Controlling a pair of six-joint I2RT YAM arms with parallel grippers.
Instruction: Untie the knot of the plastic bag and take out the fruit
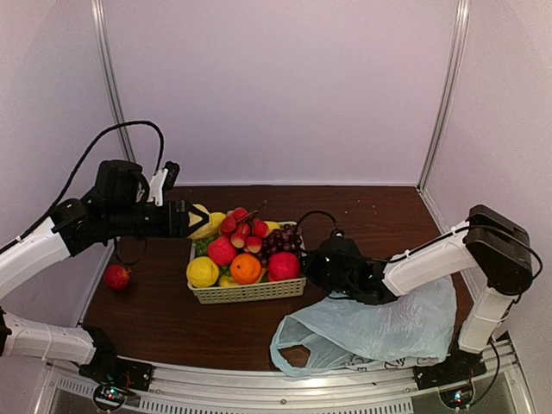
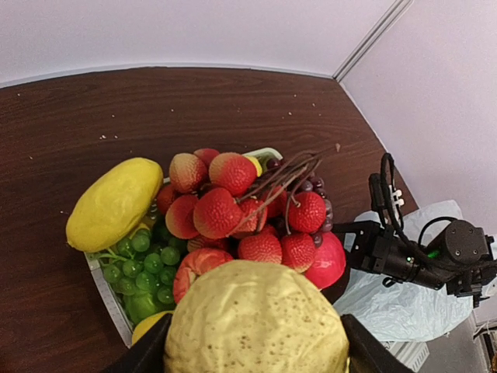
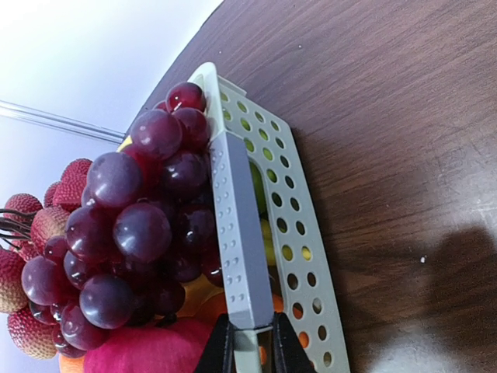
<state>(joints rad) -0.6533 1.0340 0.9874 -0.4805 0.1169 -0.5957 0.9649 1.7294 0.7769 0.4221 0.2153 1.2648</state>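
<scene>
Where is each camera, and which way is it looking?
Top external: high behind the left arm and right arm, both visible, looking down on the brown wooden table and white perforated plastic basket.
Left wrist: above the basket, looking down; left jaws hold a lumpy yellow fruit.
Right wrist: close against the basket, looking along its rim; right jaws clamp it.
Shared: all show the basket.

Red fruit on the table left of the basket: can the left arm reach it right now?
Likely reachable: the red fruit lies alone on the table on that arm's side, nothing blocking it. But the left gripper is shut on a lumpy yellow fruit, so it must release that first.
</scene>
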